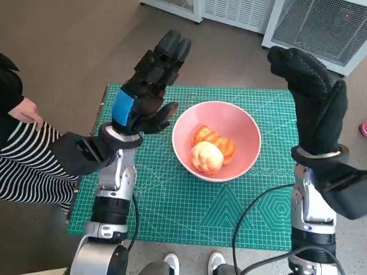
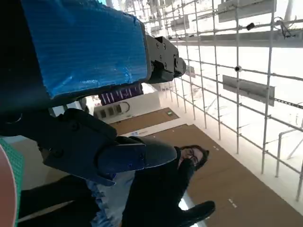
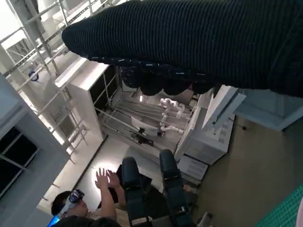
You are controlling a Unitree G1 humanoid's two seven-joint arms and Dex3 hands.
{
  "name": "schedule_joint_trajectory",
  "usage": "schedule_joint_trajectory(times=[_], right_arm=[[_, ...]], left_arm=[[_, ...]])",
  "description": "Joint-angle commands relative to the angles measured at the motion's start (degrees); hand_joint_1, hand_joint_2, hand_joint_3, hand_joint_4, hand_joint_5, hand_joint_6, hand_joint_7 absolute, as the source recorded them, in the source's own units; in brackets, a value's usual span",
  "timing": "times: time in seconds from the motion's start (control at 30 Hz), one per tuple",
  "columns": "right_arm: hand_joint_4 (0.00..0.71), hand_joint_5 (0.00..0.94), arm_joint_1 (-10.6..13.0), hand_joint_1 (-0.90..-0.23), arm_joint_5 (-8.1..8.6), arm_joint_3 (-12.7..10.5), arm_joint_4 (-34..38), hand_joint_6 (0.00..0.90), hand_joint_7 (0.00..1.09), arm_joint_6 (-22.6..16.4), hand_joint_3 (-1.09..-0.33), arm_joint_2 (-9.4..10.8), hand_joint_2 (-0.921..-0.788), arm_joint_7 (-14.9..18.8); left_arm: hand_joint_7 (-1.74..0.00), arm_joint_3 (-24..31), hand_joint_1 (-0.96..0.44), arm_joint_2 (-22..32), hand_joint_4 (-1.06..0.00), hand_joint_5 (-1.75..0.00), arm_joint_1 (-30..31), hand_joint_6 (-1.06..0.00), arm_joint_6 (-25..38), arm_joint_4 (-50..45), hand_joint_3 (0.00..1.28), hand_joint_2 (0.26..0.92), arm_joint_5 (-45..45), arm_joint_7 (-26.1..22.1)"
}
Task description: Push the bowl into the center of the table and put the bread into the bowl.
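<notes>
A pink bowl [image 1: 229, 123] stands near the middle of the green cutting mat [image 1: 172, 206]. Golden bread [image 1: 211, 150] lies inside the bowl. My left hand [image 1: 150, 86], black with blue tape, is raised above the mat's left part, fingers stretched out and holding nothing; its taped back [image 2: 85, 42] fills the left wrist view. My right hand [image 1: 312, 94] in the black glove is raised above the mat's right edge, fingers extended and empty; the glove [image 3: 203, 47] spans the right wrist view. Both hands are apart from the bowl.
A person in a black top and striped bottoms [image 1: 23, 166] sits at the table's left side. White units [image 1: 298, 20] stand on the floor beyond the table. People show in both wrist views: one in dark clothes [image 2: 165, 189], one with raised hands [image 3: 102, 189].
</notes>
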Motion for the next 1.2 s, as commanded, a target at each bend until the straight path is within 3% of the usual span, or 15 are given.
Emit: schedule_joint_trajectory(times=[0.03, 1.2], right_arm=[[0.159, 0.000, -0.09, -0.696, -0.68, 0.18, 1.16, 0.022, 0.49, -0.21, -0.694, 0.09, -0.921, -0.18], [0.159, 0.001, 0.29, -0.690, -1.02, -0.02, 1.38, 0.015, 0.49, 0.55, -0.695, 0.05, -0.921, -0.64]], left_arm=[[0.00, 0.35, -0.65, -0.02, -0.08, -0.01, 0.36, -0.18, -0.13, 0.37, 0.44, 0.921, -0.71, -0.35], [-0.01, 0.41, -0.63, 0.27, -0.07, -0.01, -0.17, -0.17, 0.68, 0.62, 0.43, 0.921, -0.87, -0.46]])
